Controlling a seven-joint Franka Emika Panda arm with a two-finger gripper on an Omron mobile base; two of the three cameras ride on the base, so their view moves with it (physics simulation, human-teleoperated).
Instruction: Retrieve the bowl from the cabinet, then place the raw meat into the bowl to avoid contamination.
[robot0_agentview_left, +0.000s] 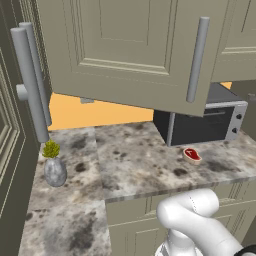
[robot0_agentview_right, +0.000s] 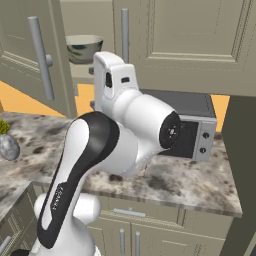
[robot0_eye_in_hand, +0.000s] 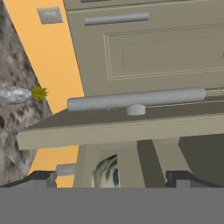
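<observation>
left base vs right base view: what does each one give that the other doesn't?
Left base view: the small flat red steak with a pale fat rim lying on the speckled stone counter in front of the dark toaster oven.

Right base view: the round pale ceramic bowl with dark blotches sitting on the shelf of the tall beige-grey cabinet, seen past its open door.

Both: cabinet, counter, toaster oven, the small grey vase with a green plant, and the white arm.

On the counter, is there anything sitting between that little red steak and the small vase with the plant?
No. In the left base view, the stretch of counter between the steak and the vase is bare speckled stone.
</observation>
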